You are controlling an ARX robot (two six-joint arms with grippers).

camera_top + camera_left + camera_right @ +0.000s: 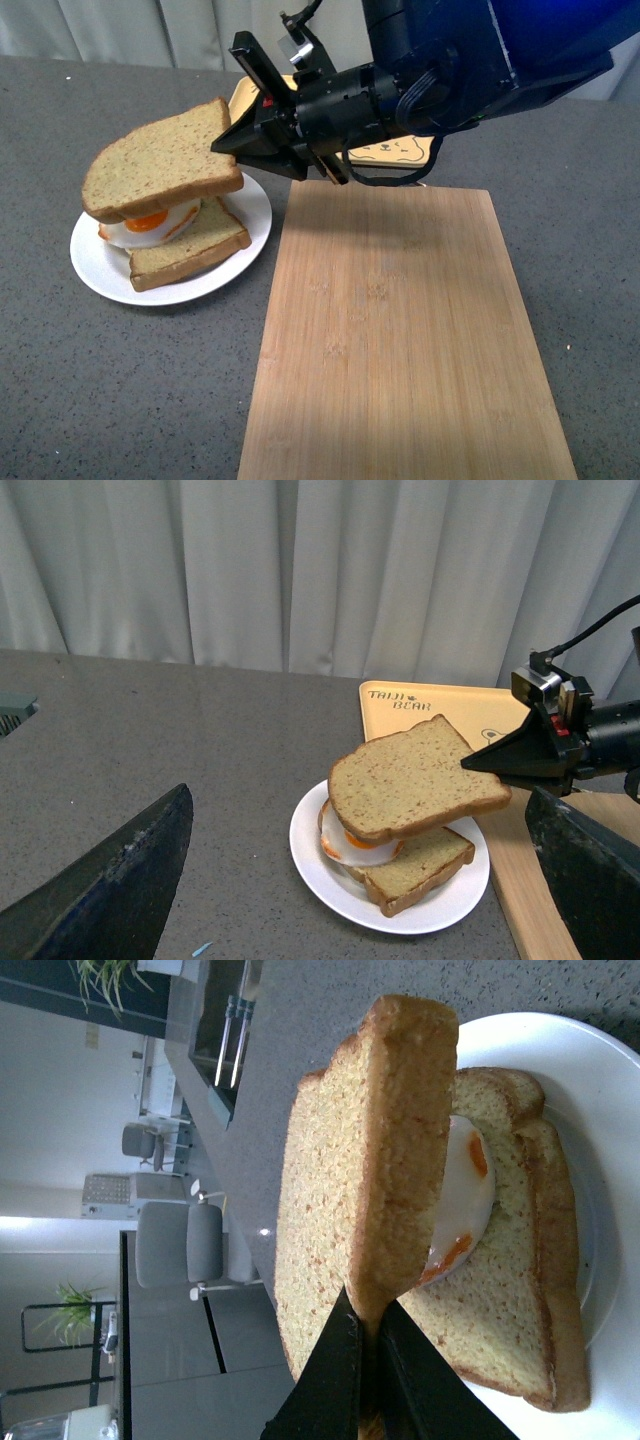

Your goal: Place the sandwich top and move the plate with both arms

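- The sandwich top (160, 160) hangs just above the plate (100, 275), pinched at one crust edge and not yet let go. Its flat face is well off level, dipping at the free end.
- The right claw (218, 147) is closed thin on that edge. The right wrist view shows its two fingers (335, 1370) nipping the crust with barely a gap between them.
- From the claw, the slice reaches out leftward in the front view, straight on from the tips, over the fried egg (150, 222) and the lower slice (190, 250).
- The free end comes very near the egg; I cannot tell whether it touches.
- The two slices do not line up. The lower one's near corner pokes out toward the wooden board (400, 330), so I judge the top would land skewed if dropped as it is.
- The left claw (358, 792) is spread wide and holds nothing. It faces the plate from well back, so the right arm is the nearer.
- The plate sits on the grey speckled table (60, 380), just beside the board's left edge.
- A yellow tray (430, 705) lies behind the plate, partly hidden by the right arm.
- Pale curtains (300, 570) close off the back of the table.
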